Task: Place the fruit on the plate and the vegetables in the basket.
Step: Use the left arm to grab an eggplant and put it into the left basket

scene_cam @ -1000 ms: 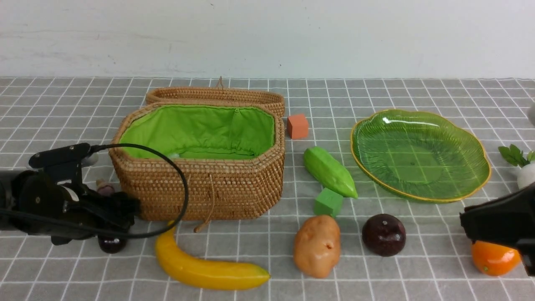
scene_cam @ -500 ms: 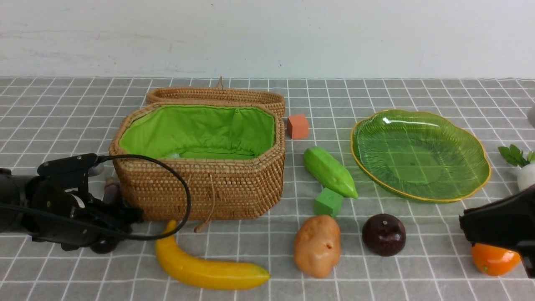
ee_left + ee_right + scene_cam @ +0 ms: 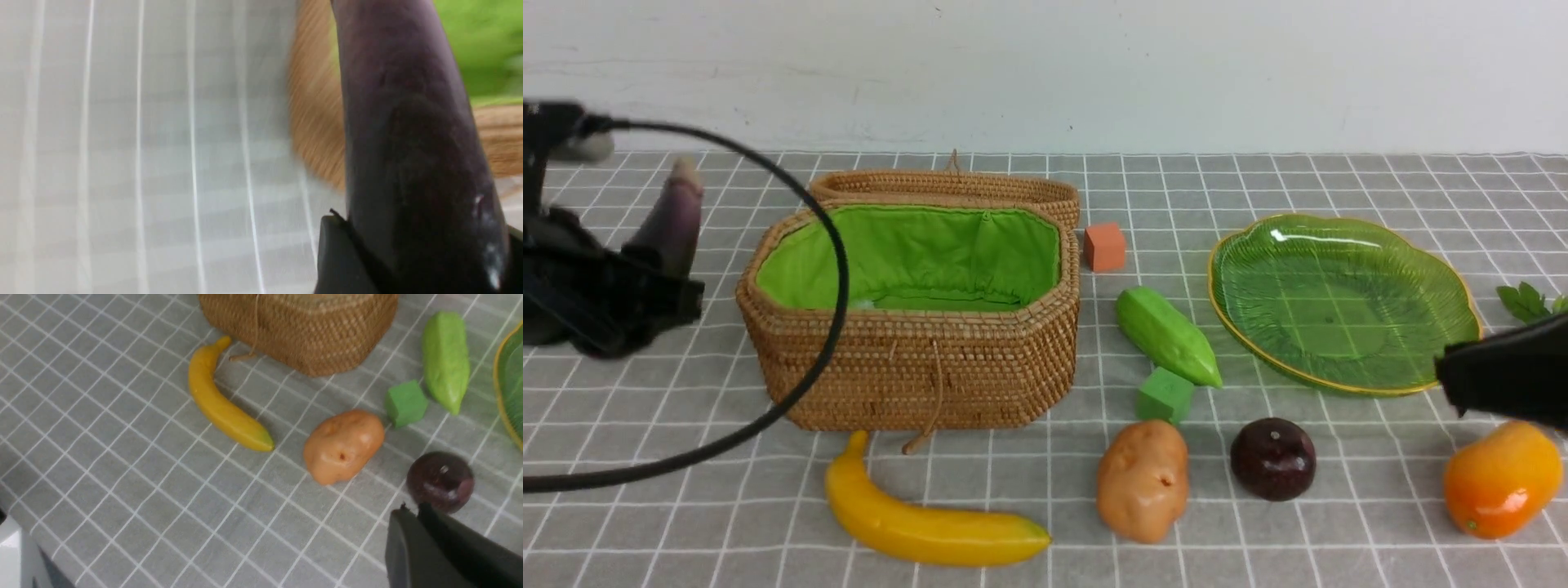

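Eggplant hung tilted in the air just left of the basket, clamped at its lower end by the left tool. The right tool hovered near the mango. In the left wrist view, the eggplant filled the partly closed jaws, with the basket blurred behind. In the right wrist view, the right tool's jaws were pressed together, empty, near the plum on the tabletop.

An orange cube is sitting toward the back and a green cube nearer the front, the 2 lying well apart on a grey, white-gridded tablecloth, while a white wall is rising behind.
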Controlling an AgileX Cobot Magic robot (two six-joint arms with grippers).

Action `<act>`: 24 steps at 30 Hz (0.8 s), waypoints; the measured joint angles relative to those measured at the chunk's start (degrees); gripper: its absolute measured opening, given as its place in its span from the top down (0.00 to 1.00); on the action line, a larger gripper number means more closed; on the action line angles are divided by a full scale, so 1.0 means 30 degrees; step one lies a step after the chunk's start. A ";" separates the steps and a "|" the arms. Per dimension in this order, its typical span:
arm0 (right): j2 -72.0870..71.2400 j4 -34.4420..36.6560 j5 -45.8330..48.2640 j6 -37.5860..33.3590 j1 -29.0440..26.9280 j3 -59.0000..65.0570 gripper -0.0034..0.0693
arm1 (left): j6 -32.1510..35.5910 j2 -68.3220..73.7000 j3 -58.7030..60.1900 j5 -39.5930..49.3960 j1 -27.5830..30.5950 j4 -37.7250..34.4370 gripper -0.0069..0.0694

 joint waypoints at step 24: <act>-0.5497 -0.2054 0.1423 0.1411 0.0000 -0.1052 0.89 | 1.2177 1.2908 -1.1780 0.3667 -0.3808 0.0814 0.36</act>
